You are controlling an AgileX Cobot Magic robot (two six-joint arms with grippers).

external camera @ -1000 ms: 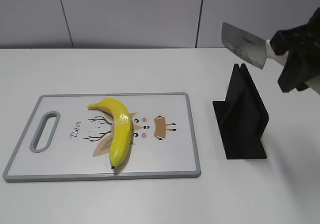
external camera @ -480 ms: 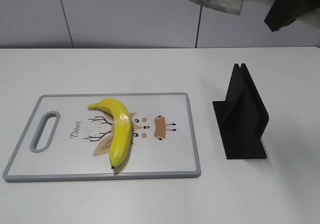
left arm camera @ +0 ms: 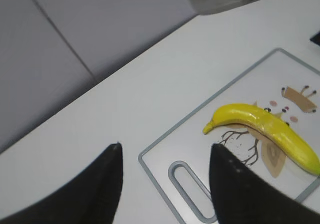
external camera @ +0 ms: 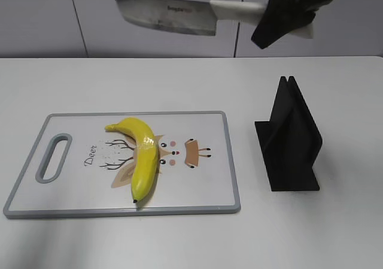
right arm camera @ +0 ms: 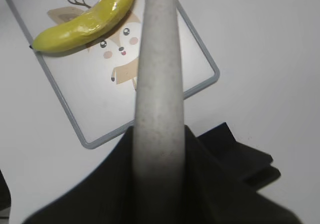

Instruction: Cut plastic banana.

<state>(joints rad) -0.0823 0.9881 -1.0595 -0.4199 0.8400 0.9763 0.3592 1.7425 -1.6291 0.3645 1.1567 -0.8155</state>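
The banana (external camera: 141,156) lies whole on a white cutting board (external camera: 203,185) with a grey rim and a deer drawing, its dark tip near the board's front edge and its other end curving toward the handle slot on the left. High above the table, the right gripper (external camera: 286,12) is clamped on the white handle of a cleaver (external camera: 166,14) (brand lettering shows on the blade), holding it level with the broad blade pointing left, well above the board. A black knife stand (external camera: 290,140) sits on the white table (external camera: 179,77) just right of the board. The left gripper (left arm camera: 165,179) hovers near the board's handle end, its fingers (left arm camera: 107,184) spread wide with nothing between them.
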